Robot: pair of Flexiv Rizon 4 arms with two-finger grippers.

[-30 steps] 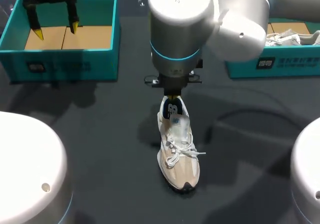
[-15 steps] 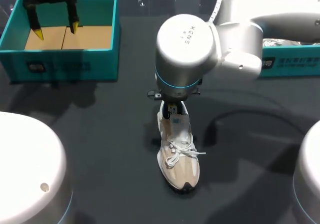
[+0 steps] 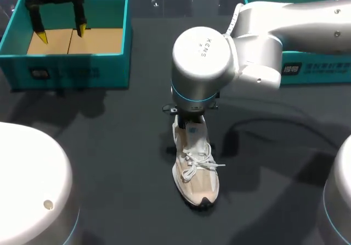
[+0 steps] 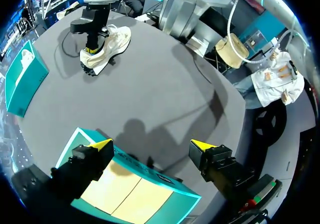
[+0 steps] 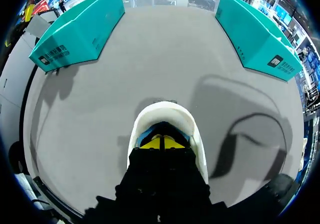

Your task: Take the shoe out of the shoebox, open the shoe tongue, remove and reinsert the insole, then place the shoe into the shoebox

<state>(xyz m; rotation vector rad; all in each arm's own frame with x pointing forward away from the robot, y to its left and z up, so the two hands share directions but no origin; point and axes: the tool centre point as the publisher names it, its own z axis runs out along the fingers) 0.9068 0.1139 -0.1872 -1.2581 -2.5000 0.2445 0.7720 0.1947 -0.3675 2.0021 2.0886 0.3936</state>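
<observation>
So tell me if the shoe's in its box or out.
Out. The shoe stands upright on the table, apart from the left box and the right box, right pincer in its opening.

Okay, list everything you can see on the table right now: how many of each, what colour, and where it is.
shoe: one, white and beige with white laces, middle of the table, toe toward the robot.
left shoebox: one, teal, open with a tan floor showing, far left of the table.
right shoebox: one, teal, far right of the table, partly hidden behind the right arm.
table: one, dark grey, under everything.
left claw: one, black with yellow tips, open, above the left shoebox.
right claw: one, black with yellow tips, down in the shoe's heel opening.
right arm: one, silver-white, coming in from the right and ending over the shoe.
</observation>
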